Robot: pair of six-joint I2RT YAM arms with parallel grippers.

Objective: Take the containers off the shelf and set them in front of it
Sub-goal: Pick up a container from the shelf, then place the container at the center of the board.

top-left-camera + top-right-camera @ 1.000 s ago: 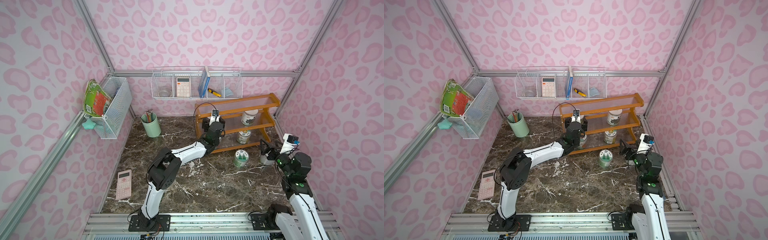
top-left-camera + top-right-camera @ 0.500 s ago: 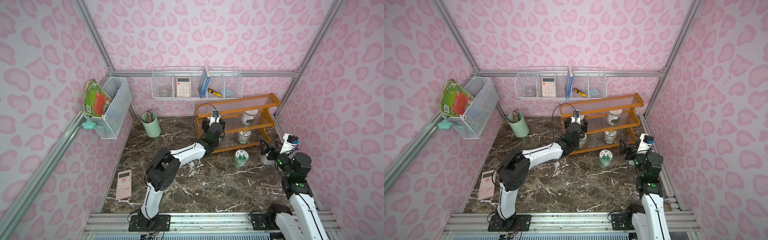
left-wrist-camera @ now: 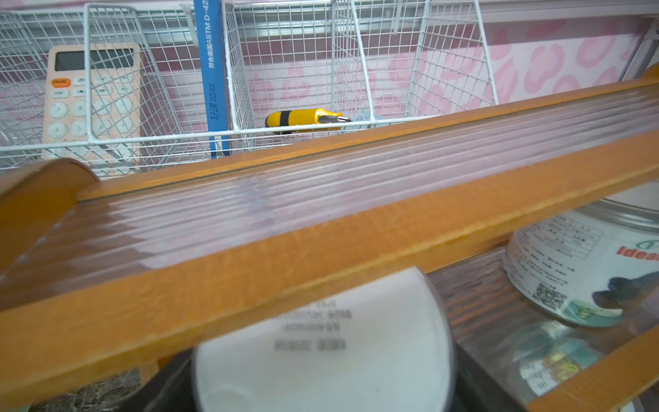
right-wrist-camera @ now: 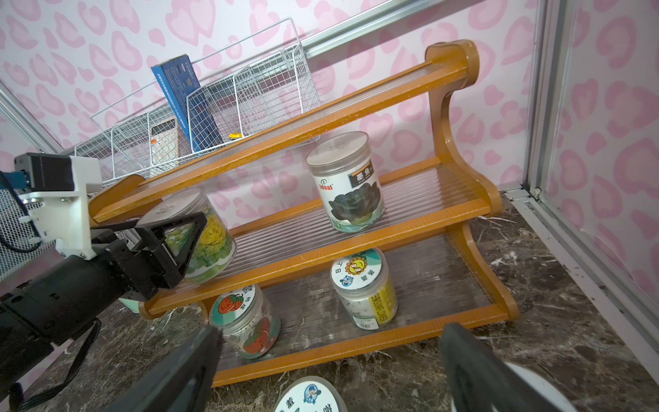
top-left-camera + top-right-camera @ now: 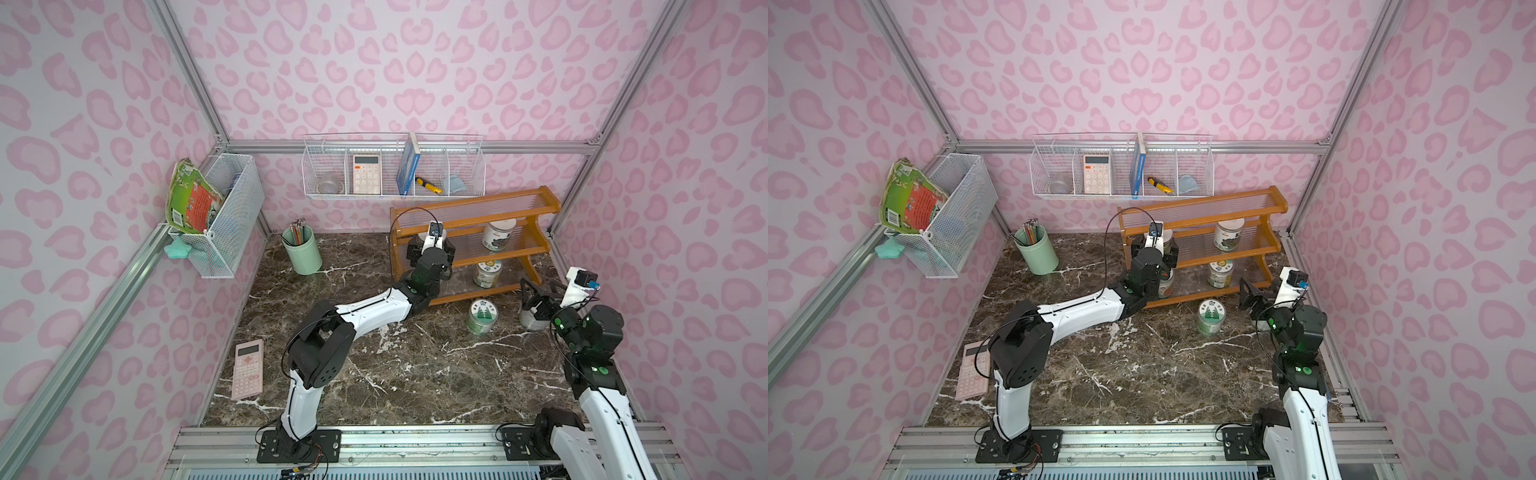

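Tabletop (image 5: 415,374) of dark marble carries the shelf (image 4: 458,171) against the back wall, below a wire basket (image 5: 465,166). Four jars stand on the shelf: a yellow-labelled jar (image 4: 210,232) and a dark-labelled jar (image 4: 346,185) on the middle tier, and a strawberry-lidded jar (image 4: 246,321) and a sunflower-lidded jar (image 4: 363,289) on the bottom tier. Two more stand in front. The left gripper (image 4: 182,221) has its fingers closed on the yellow-labelled jar's sides. The jar looks light, stiff and smooth-walled, so likely slippery; the body below the lid is the place to hold. The top tier's rail sits close over its lid, so it probably must come out forward, not upward. The right gripper (image 5: 538,296) hangs wide open and empty above a white-lidded jar (image 5: 530,324).
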